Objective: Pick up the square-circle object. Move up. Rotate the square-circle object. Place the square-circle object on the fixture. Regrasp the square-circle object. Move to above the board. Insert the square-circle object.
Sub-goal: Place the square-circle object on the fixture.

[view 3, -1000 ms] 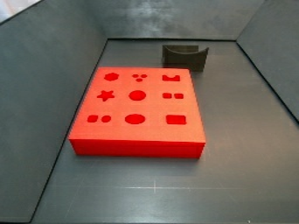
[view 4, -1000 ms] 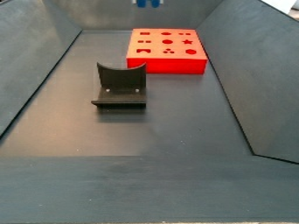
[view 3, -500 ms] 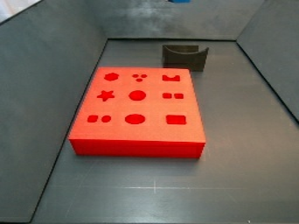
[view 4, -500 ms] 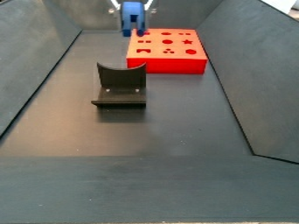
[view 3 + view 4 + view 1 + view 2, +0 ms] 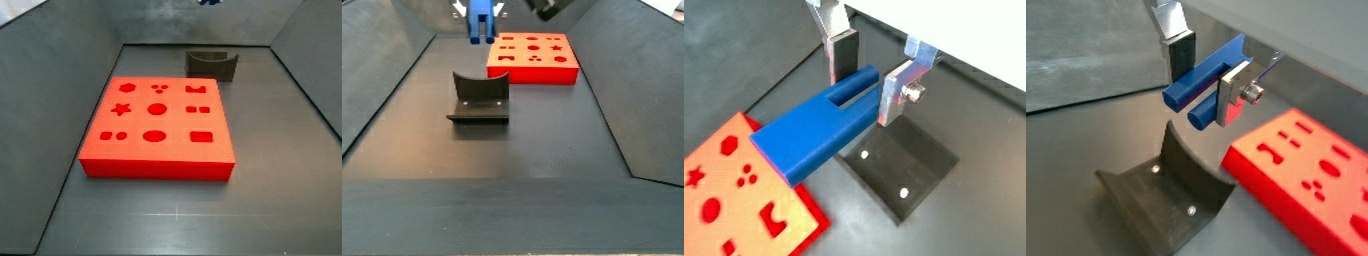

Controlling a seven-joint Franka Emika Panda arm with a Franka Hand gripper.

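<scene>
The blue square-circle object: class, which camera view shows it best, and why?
A wrist view shows the square-circle object best: its whole length, clamped in the tool above the fixture. The second wrist view shows it end-on; a side view shows it small; the remaining side view barely catches it.

The tool [image 5: 871, 72] hangs high above the fixture [image 5: 478, 98], its two fingers [image 5: 897, 86] clamped on the square-circle object [image 5: 823, 128].

- Even, soft light throughout; soft glare, and the grey floor [image 5: 516, 170] has a sheen.
- Faint shadow under the red board [image 5: 158, 125].
- Wrist views slightly soft; the tool [image 5: 869, 78] appears blurred at its upper edge.
</scene>
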